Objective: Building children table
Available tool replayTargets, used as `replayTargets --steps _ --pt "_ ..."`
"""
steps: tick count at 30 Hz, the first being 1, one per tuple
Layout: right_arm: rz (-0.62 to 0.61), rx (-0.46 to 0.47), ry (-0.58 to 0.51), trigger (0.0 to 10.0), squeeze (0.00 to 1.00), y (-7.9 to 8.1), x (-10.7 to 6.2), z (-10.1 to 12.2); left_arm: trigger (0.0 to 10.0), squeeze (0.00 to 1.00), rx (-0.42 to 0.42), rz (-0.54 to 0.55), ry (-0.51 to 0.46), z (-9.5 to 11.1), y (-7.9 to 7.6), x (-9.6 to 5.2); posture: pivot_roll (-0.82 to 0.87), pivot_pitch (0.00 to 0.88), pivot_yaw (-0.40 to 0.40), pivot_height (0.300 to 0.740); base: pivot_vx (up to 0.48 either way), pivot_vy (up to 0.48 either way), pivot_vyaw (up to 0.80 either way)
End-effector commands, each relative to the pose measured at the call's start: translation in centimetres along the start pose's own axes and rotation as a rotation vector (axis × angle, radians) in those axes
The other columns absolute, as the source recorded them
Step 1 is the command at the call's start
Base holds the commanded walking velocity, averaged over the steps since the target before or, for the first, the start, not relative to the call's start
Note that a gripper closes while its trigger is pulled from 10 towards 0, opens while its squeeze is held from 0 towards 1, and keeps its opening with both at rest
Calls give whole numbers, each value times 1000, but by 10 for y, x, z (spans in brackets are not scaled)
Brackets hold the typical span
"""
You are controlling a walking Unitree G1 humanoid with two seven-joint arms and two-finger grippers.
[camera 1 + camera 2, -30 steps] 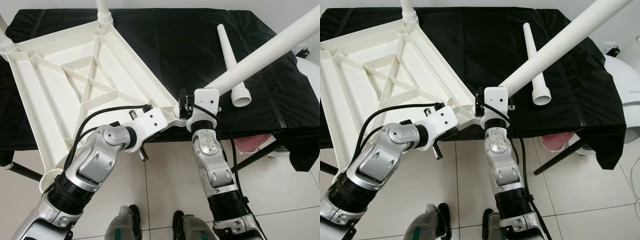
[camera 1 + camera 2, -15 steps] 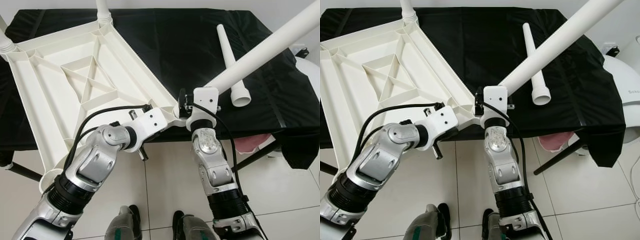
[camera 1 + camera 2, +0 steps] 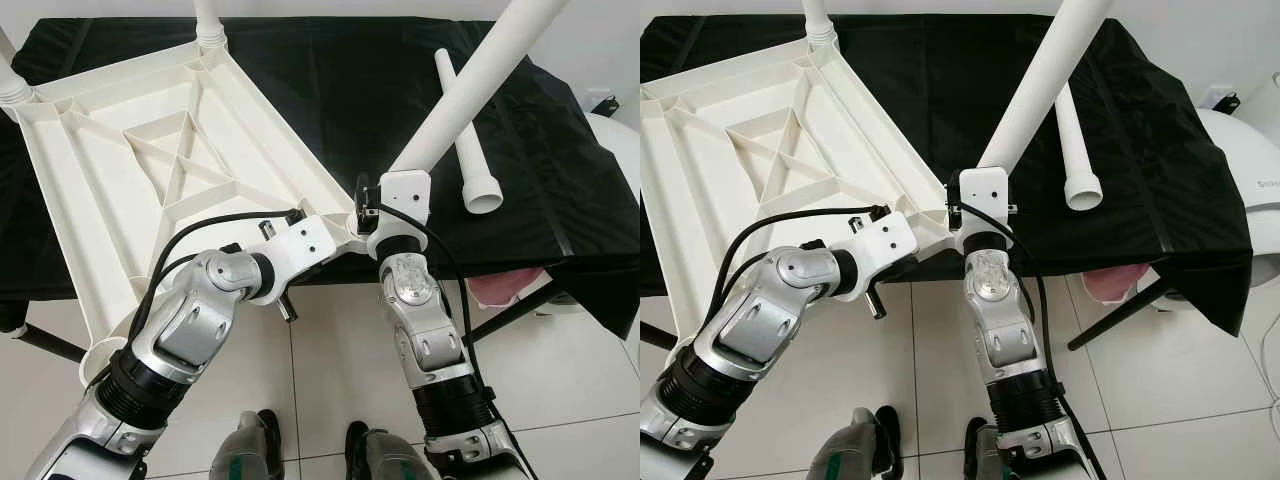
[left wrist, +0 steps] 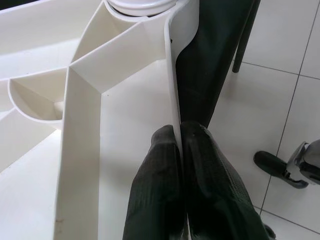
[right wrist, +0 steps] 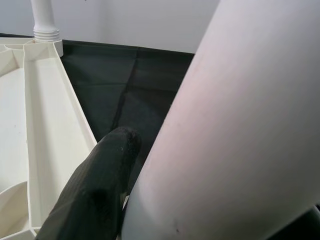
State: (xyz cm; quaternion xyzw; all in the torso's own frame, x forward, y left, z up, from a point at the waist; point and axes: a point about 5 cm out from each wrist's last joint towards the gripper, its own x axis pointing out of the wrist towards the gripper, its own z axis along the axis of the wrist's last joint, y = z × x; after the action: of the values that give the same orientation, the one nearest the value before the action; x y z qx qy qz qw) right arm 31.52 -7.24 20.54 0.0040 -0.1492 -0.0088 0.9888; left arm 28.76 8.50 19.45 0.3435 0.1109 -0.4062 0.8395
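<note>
The white plastic table top [image 3: 150,170] lies upside down on a black-covered table, ribs facing up. My left gripper [image 4: 179,132] is shut on its thin rim just short of the near corner. At that corner my right gripper [image 3: 400,188] is shut on a white table leg [image 3: 470,85], which slants steeply up and to the right. The leg's ringed base [image 4: 140,5] sits at the corner socket. One black finger [image 5: 107,165] presses the leg's side. Two legs [image 3: 207,25] [image 3: 12,88] stand in the far corners. A loose leg [image 3: 468,150] lies on the cloth to the right.
The black cloth [image 3: 330,90] hangs over the table's front and right edges. Under the table are a pink object [image 3: 500,288] and black table legs [image 3: 40,345]. A white rounded appliance [image 3: 1250,180] stands at the right. Tiled floor lies in front of me.
The held leg has swung from a low slant to the right to a much steeper angle, while my right wrist stayed nearly still. My left gripper keeps the same hold on the rim.
</note>
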Motion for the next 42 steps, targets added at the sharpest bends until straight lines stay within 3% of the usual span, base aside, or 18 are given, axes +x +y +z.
replayTargets --steps 1,17,18,19,20,21,22,42 --pt "-29 -3 41 10000 0 -6 -2 -9 10000 0 60 68 -50 13 6 -6 -72 183 -31 740 0 0 0" --pt "-9 8 -10 10000 0 -6 0 1 10000 0 56 71 -49 13 7 -5 -75 192 -31 740 0 0 0" --pt "-7 9 -14 10000 125 -6 1 2 10000 0 56 71 -50 13 7 -5 -75 192 -31 740 0 0 0" --pt "-7 9 -14 10000 125 -6 1 2 10000 0 56 71 -50 13 7 -5 -75 192 -31 740 0 0 0" --pt "-4 6 -26 10000 859 -6 1 3 10000 0 56 72 -50 13 7 -5 -76 191 -30 740 0 0 0" --pt "-2 4 -31 10000 859 -6 1 4 10000 0 56 72 -50 13 7 -5 -76 191 -30 740 0 0 0" --pt "-1 7 -36 10000 0 -6 1 5 10000 0 57 73 -50 13 8 -5 -76 191 -30 740 0 0 0" --pt "37 44 -148 10000 0 -2 7 32 10000 0 59 81 -54 14 9 -4 -77 179 -33 740 0 0 0"
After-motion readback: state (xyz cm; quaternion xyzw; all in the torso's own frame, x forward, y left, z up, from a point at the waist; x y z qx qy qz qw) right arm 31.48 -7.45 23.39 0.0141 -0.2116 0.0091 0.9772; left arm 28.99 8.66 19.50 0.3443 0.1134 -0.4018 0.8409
